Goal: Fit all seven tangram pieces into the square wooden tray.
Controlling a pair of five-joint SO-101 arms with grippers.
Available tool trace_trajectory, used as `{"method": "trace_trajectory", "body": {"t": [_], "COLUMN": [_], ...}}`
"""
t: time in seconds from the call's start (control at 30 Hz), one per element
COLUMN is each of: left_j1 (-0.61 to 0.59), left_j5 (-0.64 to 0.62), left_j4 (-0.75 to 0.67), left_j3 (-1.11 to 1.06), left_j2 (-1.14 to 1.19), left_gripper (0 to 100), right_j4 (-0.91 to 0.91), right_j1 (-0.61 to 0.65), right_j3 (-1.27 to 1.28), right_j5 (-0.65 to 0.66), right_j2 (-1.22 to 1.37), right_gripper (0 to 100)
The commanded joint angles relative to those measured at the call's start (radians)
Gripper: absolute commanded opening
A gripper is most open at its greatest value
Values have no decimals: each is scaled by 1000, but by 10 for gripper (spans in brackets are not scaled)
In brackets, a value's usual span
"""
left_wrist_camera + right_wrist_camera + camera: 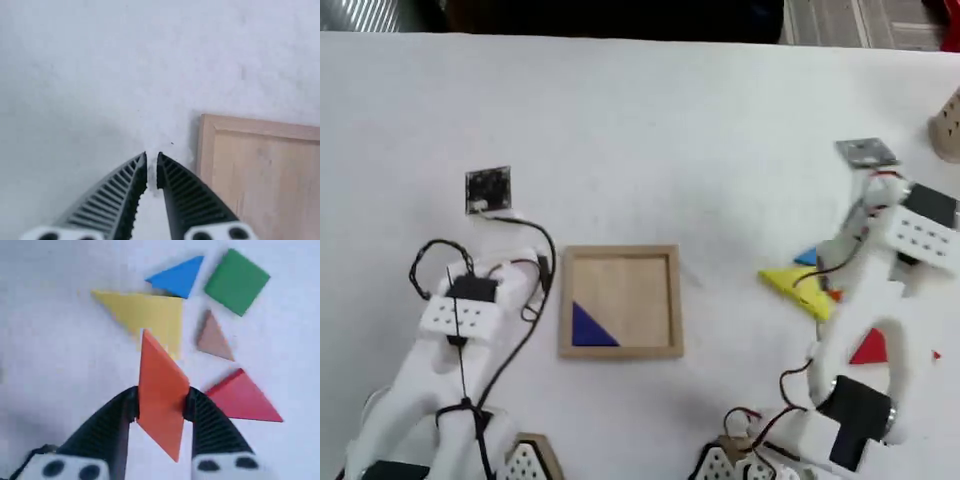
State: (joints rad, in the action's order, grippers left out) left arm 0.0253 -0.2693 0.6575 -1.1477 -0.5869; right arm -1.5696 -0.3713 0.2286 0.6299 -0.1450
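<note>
left gripper [151, 167]: jaws pressed together, just beside tray's left rim | square wooden tray [620, 351]: pale wood, dark blue triangle [588, 328] lying in its near-left corner | right gripper [162, 399]: jaws pinching the flat orange parallelogram [159, 380], above the yellow triangle [150, 315]

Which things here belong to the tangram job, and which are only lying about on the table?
For the job: wooden tray, dark blue triangle in it, orange parallelogram in the right pincer, yellow triangle, light blue triangle, green square, brown triangle, red triangle.
Lying about: nothing.
</note>
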Motion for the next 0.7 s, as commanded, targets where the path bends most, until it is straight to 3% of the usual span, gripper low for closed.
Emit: {"method": "trace_trajectory", "body": {"t": [0.0, 0.23, 0.37, 0.53, 0.67], "left_j1": [-70, -111, -111, -110, -110], "left_j5": [0, 0, 0, 0, 0], "left_j4": [-55, -83, -83, -83, -81], "left_j3": [51, 49, 49, 49, 49], "left_j2": [4, 5, 5, 5, 5], "left_gripper": [64, 64, 64, 64, 64], "right_j4": [-22, 133, 257, 309, 429], "right_j1": [203, 636, 820, 977, 1010], "right_j3": [23, 132, 184, 189, 233], "right_j5": [-161, -423, -477, -476, -476], "right_j2": [-51, -39, -39, -38, 8], "right_gripper": [17, 17, 17, 20, 31]}}
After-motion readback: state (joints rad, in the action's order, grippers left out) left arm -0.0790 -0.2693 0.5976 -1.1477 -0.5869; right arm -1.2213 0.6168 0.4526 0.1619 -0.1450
